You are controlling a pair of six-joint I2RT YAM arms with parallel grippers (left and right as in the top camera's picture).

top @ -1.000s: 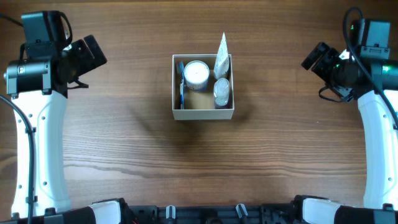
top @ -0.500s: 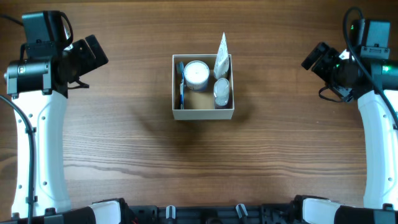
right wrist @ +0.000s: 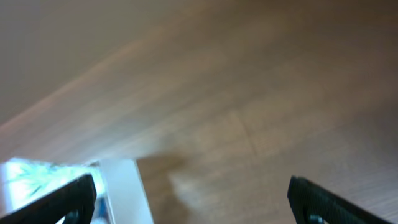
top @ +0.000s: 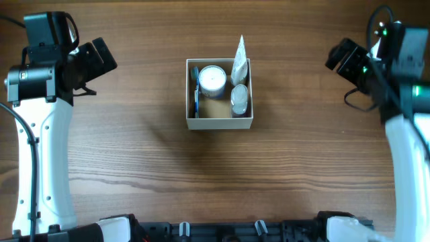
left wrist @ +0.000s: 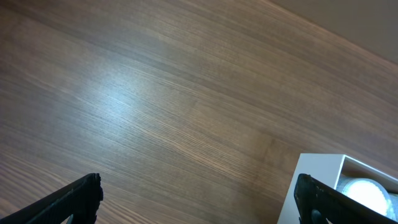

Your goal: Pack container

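The container [top: 220, 122], a square white-walled cardboard box with a tan inside, sits at the table's middle. In it are a round white-lidded jar [top: 212, 78], a white tube [top: 239, 58] leaning over the far rim, a clear-wrapped item [top: 239, 98] and a blue toothbrush [top: 195, 91] along the left wall. My left gripper [top: 101, 57] is open and empty, far to the left. My right gripper [top: 339, 59] is open and empty, far to the right. The container's corner shows in the left wrist view [left wrist: 314, 183] and, blurred, in the right wrist view [right wrist: 121, 186].
Bare wooden tabletop [top: 215, 175] surrounds the container on all sides. The arms' white links run down the left [top: 40, 154] and right [top: 410, 168] edges.
The right arm has shifted slightly, and its wrist view is motion-blurred. The left arm and the container have not moved.
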